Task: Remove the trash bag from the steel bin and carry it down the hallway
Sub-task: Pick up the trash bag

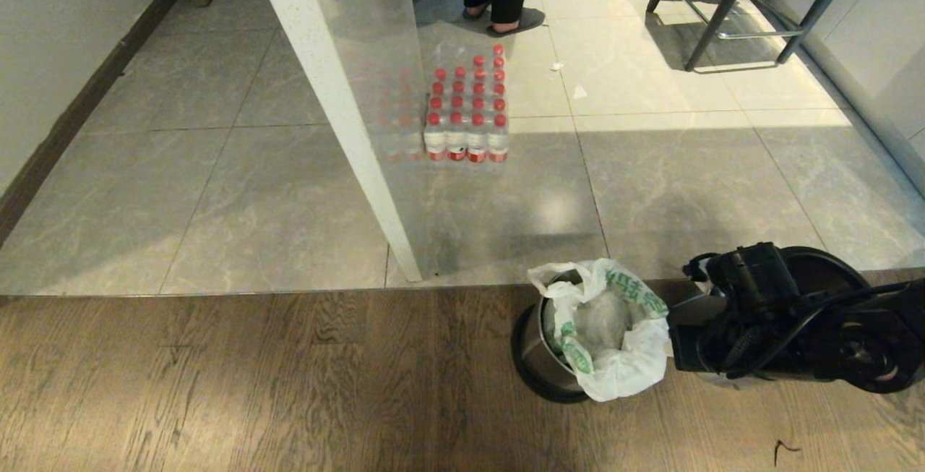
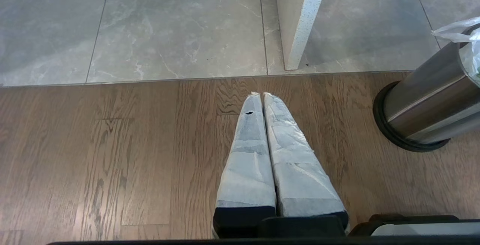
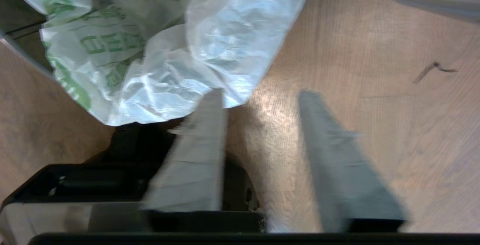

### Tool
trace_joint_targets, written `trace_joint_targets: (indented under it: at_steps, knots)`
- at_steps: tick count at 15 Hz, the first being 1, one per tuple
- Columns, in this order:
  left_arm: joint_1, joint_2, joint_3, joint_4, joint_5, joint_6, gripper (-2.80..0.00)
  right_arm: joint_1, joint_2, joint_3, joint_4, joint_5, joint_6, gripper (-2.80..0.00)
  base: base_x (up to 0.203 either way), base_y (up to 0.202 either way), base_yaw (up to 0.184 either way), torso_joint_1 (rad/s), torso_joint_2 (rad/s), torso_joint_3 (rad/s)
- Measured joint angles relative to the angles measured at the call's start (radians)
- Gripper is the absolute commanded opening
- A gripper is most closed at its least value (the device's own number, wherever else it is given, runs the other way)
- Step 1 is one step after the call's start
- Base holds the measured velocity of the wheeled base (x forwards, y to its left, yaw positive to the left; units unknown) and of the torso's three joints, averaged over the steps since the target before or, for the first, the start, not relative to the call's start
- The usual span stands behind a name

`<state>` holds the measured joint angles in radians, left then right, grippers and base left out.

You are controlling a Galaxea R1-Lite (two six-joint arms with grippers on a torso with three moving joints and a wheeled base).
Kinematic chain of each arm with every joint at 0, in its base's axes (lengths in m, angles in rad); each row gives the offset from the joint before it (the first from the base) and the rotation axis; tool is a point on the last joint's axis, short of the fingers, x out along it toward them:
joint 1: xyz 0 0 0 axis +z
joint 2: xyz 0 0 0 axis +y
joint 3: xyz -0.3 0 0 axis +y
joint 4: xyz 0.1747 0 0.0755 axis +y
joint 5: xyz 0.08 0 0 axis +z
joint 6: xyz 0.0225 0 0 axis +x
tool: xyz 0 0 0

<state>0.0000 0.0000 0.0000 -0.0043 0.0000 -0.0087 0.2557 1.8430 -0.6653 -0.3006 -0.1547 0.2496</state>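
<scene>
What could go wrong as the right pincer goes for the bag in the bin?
1. The right pincer is open beside the trash bag, with only one finger at the draped edge; closing here may catch thin film that slips or tears.
2. The steel bin is small and light-looking; a sideways pull could tip it.
3. The water bottle pack and a person's feet stand in the hallway ahead.

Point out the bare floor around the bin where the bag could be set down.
Bare wood floor spreads on the left of the steel bin. Bare tile lies between the white panel and wall. Crowded: the right gripper beside the trash bag.
</scene>
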Motion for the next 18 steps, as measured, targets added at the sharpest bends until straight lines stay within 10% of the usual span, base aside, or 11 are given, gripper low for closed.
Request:
trace_joint_targets:
  at_steps: [18]
  knots:
    - [0.0,0.0,0.0,0.0,0.0,0.0,-2.8,0.01,0.209,-0.139,-0.111,0.109,0.022,0.0,0.0,0.0,0.0,0.0,0.0,0.0]
